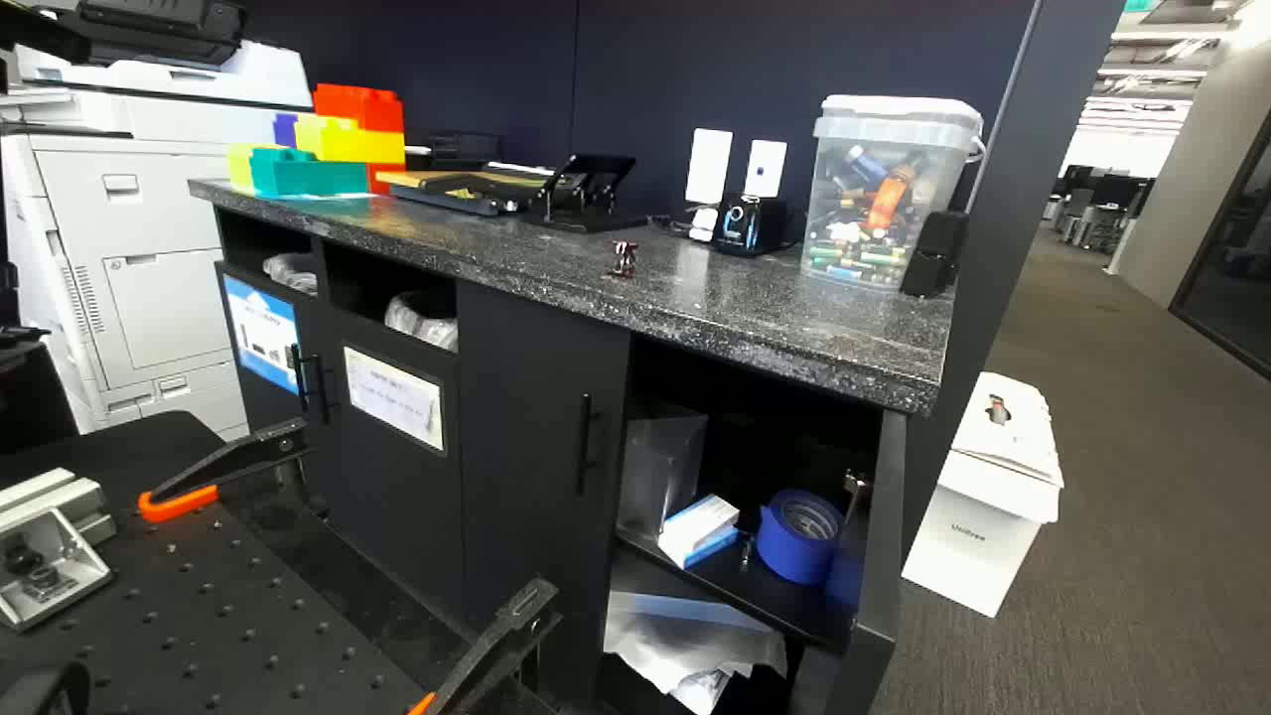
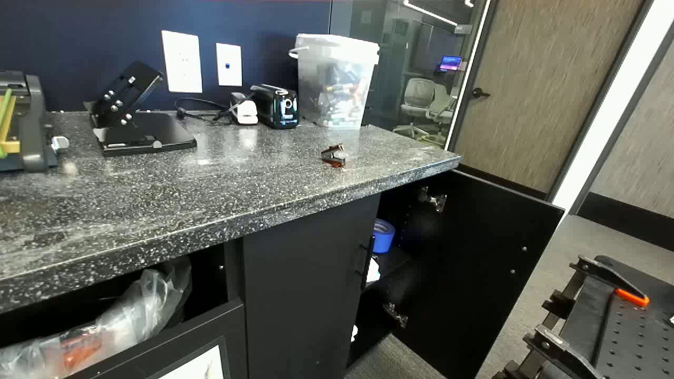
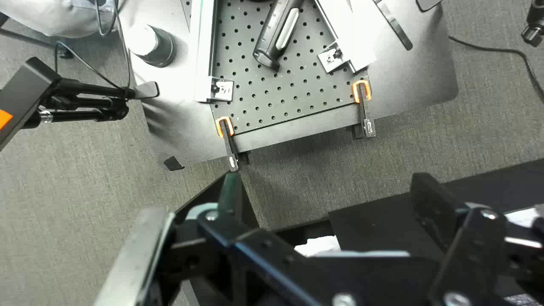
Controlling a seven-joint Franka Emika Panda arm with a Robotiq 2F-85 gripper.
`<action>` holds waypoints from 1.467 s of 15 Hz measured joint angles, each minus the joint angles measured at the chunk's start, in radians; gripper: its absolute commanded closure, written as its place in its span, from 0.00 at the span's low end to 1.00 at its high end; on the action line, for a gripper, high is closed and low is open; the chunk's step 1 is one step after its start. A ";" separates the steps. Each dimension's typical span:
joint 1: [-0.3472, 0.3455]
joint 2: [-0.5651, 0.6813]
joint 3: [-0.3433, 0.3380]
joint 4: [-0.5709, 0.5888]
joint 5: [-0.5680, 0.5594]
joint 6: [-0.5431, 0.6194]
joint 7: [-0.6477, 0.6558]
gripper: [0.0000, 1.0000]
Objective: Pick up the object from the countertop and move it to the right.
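Your hand (image 3: 328,182) is facing down, spread wide. The staple remover (image 2: 333,156) is sitting near the counter's (image 2: 247,173) front edge.

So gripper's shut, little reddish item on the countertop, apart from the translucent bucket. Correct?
No, the gripper is open: fingers wide apart in the wrist view. In both exterior views, the reddish item is on the countertop, apart from the translucent bucket.

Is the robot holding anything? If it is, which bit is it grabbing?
Nothing is held: the gripper is open and empty. The small dark reddish object sits on the countertop.
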 measured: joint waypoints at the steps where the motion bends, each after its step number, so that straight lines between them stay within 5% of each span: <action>1: 0.000 0.000 0.000 0.001 0.000 0.000 0.000 0.00; 13: 0.001 0.020 0.000 0.006 0.000 0.024 0.000 0.00; 22: 0.058 0.531 0.030 0.275 0.003 0.356 0.000 0.00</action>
